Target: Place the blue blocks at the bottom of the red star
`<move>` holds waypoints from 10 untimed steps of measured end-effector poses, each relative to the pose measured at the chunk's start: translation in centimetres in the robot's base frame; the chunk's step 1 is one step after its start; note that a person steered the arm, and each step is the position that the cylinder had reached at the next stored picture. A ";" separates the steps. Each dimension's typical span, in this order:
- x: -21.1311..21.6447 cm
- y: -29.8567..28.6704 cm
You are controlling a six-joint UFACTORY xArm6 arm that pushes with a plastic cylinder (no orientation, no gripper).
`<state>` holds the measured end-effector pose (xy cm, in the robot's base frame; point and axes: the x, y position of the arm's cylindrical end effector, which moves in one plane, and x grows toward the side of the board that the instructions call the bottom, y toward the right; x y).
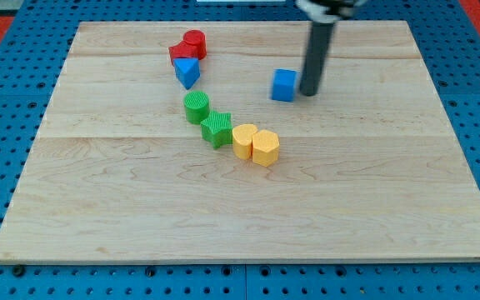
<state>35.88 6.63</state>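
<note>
So roughly half the job looks done here. On the wooden worktop (140,208), a blue triangular block (187,72) is already parked right under the red star (179,54) in the upper left of the frame, touching it or very nearly, with a red cylinder (195,42) pressed against the star's upper right side. The other blue piece, a blue cube (284,85), is left stranded well off to the right, upper centre of the frame, so that one is judged to be what's left. My tip (309,92) is seen just beside the cube's right side, touching or a hair apart, hard to call, which looks like a decent spot for shoving it leftward toward the star. No pincer is fitted on this rig, just a plain rod, so nothing can be said about apart or clamped. Below the blue triangle, a green cylinder (196,107) and a green star (217,128) are lined up diagonally, followed by two yellow blocks (256,144) touching each other near the centre. The green cylinder could get clipped if the cube is pushed too low.
</note>
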 end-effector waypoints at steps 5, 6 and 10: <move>4.6 -12.6; 5.1 -19.2; 9.1 -17.7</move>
<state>45.00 -11.12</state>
